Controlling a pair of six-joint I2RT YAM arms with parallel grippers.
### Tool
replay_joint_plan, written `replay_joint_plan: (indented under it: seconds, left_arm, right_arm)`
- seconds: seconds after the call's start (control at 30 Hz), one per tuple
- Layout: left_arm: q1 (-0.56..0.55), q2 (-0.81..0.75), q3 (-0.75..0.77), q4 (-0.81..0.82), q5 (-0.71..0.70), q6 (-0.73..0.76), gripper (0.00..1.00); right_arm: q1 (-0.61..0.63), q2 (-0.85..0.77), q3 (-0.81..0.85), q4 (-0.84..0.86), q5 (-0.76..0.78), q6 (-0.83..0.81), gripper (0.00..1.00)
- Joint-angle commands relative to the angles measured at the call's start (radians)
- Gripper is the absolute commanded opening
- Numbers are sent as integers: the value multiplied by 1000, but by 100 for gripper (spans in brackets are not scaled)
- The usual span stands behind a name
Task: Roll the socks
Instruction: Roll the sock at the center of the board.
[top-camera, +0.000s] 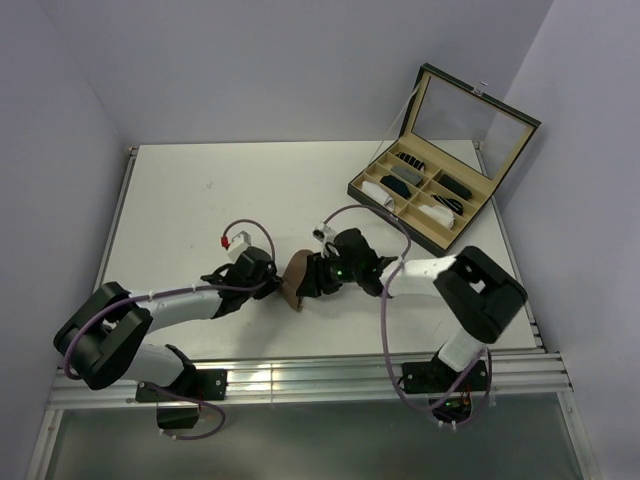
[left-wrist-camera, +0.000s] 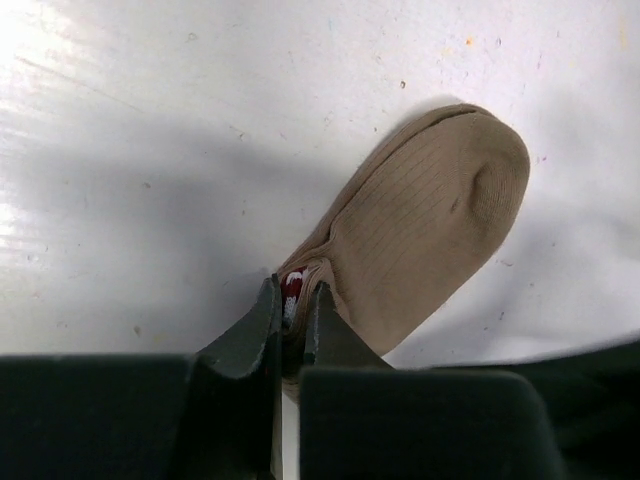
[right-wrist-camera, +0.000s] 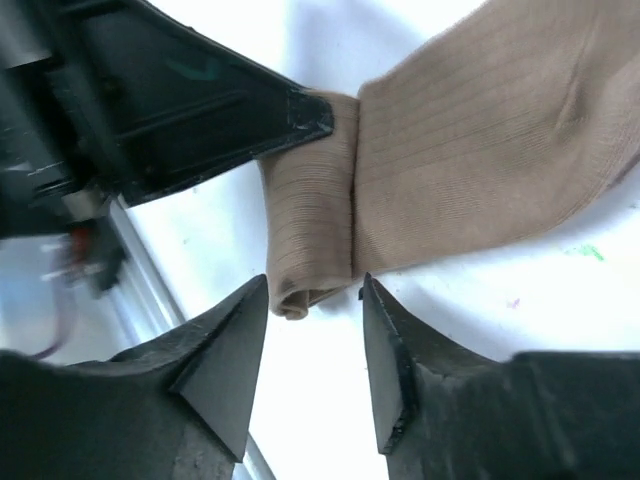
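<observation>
Where left end effector (left-wrist-camera: 295, 298) grips, sock cuff (left-wrist-camera: 291, 283) — half-hidden

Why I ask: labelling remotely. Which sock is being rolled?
On the white table, look between the left tool and right tool. The tan fabric sock lies there, its red-striped cuff pinched by the left, unlike the small rolls in the black box.

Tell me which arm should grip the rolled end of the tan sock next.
Right, probably. The right gripper is open, jaws either side of the rolled end of the tan sock; the left gripper is shut on the striped cuff.
</observation>
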Motion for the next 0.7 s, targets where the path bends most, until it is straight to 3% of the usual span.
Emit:
replay_joint_plan:
  seconds: [0.0,0.17,0.27,0.43,0.67]
  left_arm:
    - [1,31,47,-117,22,99,0]
    - [1,63,90,-142,56,139,0]
    - [2,81,109,-153,65,158,0]
    - [4,101,129,-157,82,183,0]
    - [7,118,141,-154,105,205,0]
  right_arm:
    - [84,-161,-24,-84,329,-184,51]
    - [264,-251,-24,-115,691,-312,53]
    - [346,-248,-5,-124,786,-375,52]
    - [430,-197,37,-137,848,-429,46]
    - [466,-92,71,-131,880,-429,48]
